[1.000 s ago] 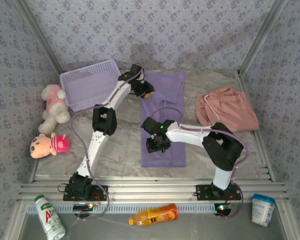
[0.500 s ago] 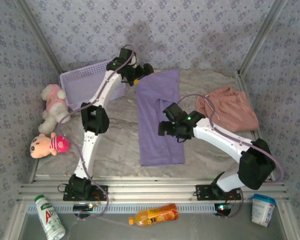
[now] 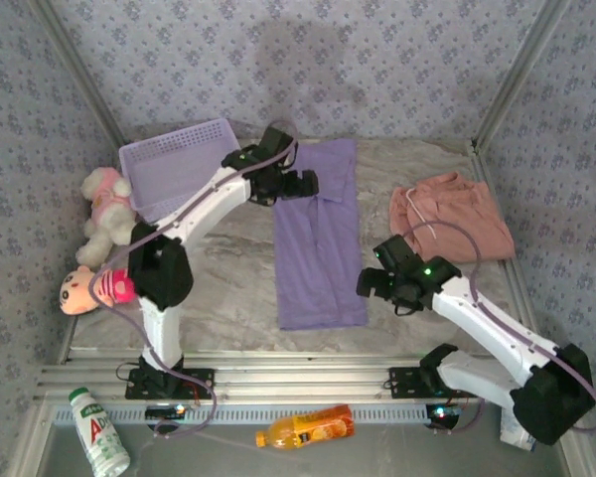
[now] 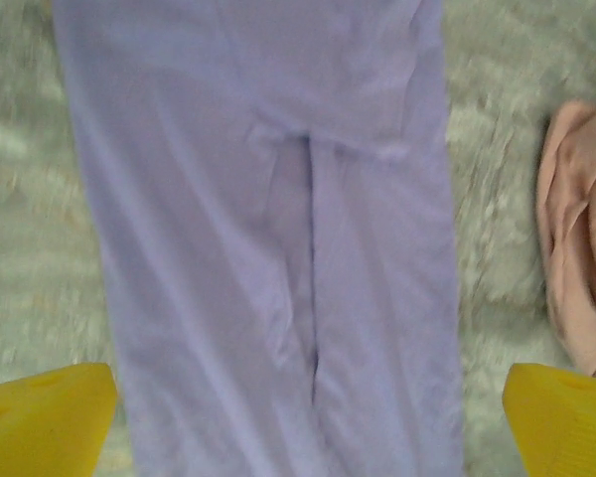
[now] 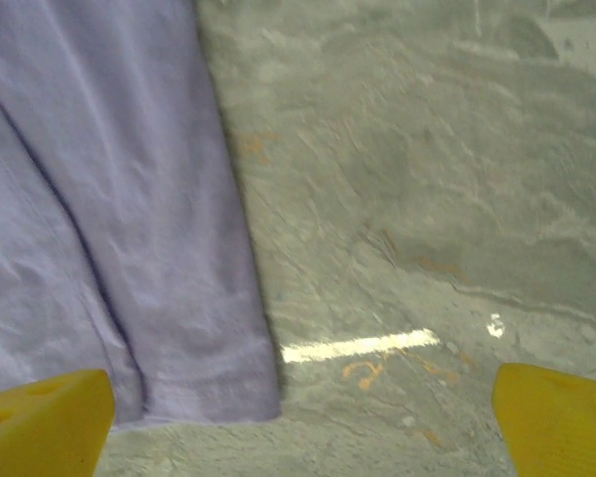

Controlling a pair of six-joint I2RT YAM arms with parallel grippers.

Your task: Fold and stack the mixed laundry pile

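The lavender T-shirt (image 3: 318, 238) lies flat on the table as a long narrow strip, folded lengthwise. My left gripper (image 3: 300, 184) hovers open over the shirt's far left part. In the left wrist view its yellow fingertips (image 4: 40, 417) stand wide apart above the shirt (image 4: 268, 229), with the pink garment (image 4: 581, 229) at the right edge. The salmon-pink garment (image 3: 452, 214), with its white drawstring, sits crumpled at the right. My right gripper (image 3: 377, 283) is open beside the shirt's near right corner (image 5: 109, 199), holding nothing between its fingertips (image 5: 561, 417).
A lavender mesh basket (image 3: 174, 169) stands at the back left. Two plush toys (image 3: 107, 214) (image 3: 94, 288) lie along the left wall. On the front ledge are a white bottle (image 3: 97, 432), an orange bottle (image 3: 303, 429) and a white cup (image 3: 521, 415). Patterned walls enclose the table.
Both grippers have opened and let go of the shirt. The right gripper has swung right, off the shirt, to the bare table beside it. The left gripper stays over the shirt's far end.
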